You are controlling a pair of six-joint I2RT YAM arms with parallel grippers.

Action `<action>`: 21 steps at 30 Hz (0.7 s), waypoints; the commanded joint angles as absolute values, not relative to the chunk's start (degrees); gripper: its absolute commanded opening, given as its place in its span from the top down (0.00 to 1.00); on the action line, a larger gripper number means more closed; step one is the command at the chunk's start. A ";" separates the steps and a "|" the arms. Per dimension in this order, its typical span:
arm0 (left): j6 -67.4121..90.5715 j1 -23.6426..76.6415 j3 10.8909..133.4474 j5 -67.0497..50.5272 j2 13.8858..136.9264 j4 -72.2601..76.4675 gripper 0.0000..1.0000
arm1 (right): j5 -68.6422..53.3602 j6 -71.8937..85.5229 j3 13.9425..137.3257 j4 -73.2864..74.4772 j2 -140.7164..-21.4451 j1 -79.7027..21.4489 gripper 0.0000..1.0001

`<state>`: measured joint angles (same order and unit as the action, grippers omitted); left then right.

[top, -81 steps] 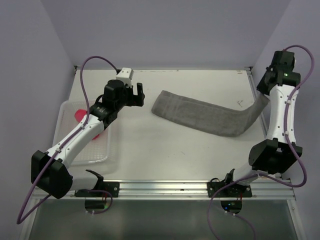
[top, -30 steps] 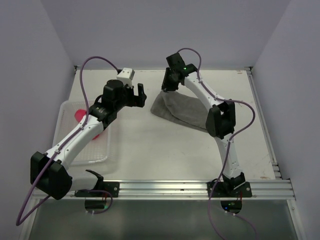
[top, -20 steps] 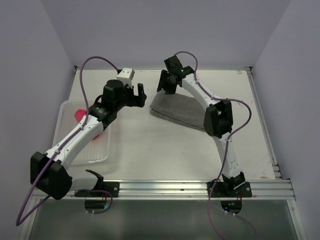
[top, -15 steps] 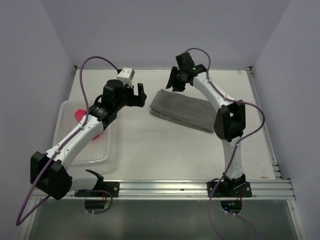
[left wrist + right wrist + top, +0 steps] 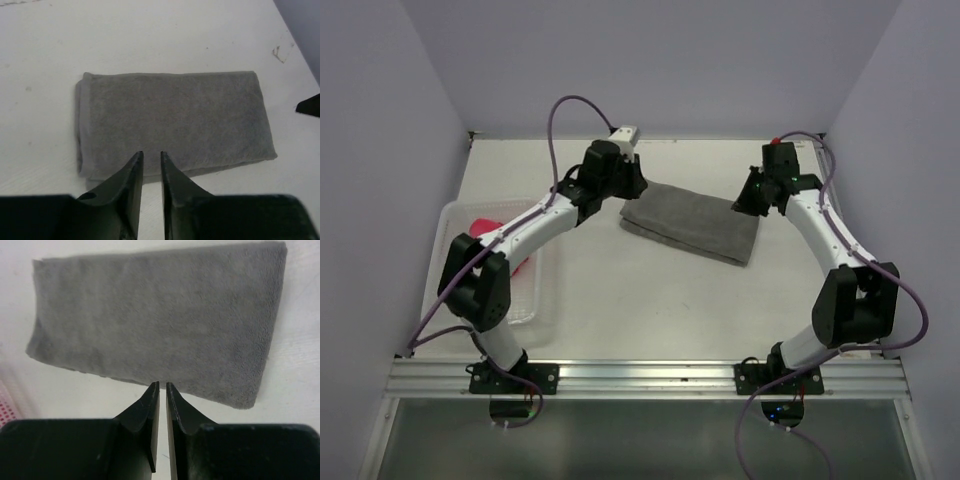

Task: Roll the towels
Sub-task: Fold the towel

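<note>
- The white table (image 5: 650,300) carries everything.
- The left arm (image 5: 535,225) reaches across to the grey towel's left end; a second ago it hung just left of there.
- The right arm (image 5: 820,225) now bends out to the towel's right end, having been at the towel's left end a second ago.
- The white basket (image 5: 535,310) sits at the table's left edge, where it was before.
- The grey towel (image 5: 690,222) lies flat in the middle of the table's far half, folded to a short rectangle. Under three seconds ago it lay stretched out in a long strip.
- The pink towel (image 5: 483,214) lies in the basket, partly hidden by the left arm.
- The left gripper (image 5: 151,154) has its fingers narrowly parted, nothing between them, tips over the grey towel's near edge.
- The right gripper (image 5: 161,384) is all but closed and empty, tips at the grey towel's edge.
</note>
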<state>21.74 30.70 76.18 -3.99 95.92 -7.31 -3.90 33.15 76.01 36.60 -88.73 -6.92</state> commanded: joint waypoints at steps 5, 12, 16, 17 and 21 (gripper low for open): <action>20.83 32.43 84.90 -2.81 108.80 -2.81 0.88 | -4.92 29.71 68.91 31.65 -89.56 -7.38 0.89; 19.16 32.34 91.56 -3.52 118.73 -6.13 0.90 | -4.48 28.13 66.71 30.41 -92.37 -7.47 0.90; 19.68 32.17 92.02 -1.94 122.07 -8.87 0.96 | -2.73 27.33 66.97 30.59 -93.86 -7.38 0.90; 20.38 32.08 90.80 -1.32 122.17 -9.05 0.98 | -2.72 27.33 66.62 30.32 -94.48 -7.47 0.90; 23.20 31.82 84.76 -0.62 120.59 -7.31 1.00 | -2.81 27.25 65.75 29.27 -96.93 -7.56 0.91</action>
<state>21.19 32.56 88.12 -2.26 122.23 -8.23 -3.84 28.49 66.43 31.57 -95.11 -7.14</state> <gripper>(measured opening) 0.005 0.097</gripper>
